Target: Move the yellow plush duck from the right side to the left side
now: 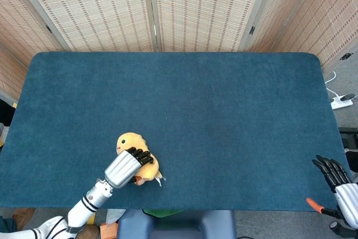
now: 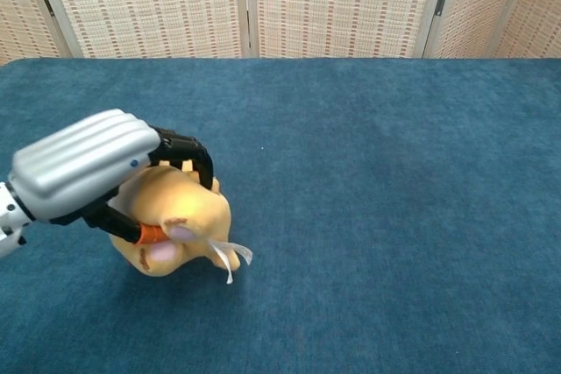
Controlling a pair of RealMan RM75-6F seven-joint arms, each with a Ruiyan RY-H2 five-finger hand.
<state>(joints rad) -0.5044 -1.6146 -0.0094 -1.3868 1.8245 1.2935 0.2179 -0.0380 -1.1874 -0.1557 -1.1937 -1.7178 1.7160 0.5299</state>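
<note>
The yellow plush duck [image 1: 132, 145] lies near the front edge of the blue table, left of centre; in the chest view the duck [image 2: 180, 223] shows its underside and a white tag. My left hand [image 1: 125, 166] grips it from above, dark fingers curled over the body and the orange-tipped thumb under it, as the left hand [image 2: 92, 166] shows in the chest view. My right hand [image 1: 338, 182] hangs off the table's front right corner, fingers apart, holding nothing.
The blue table [image 1: 224, 99] spans both views. Woven screens [image 1: 190, 9] stand behind its far edge. A power strip [image 1: 341, 102] lies on the floor to the right.
</note>
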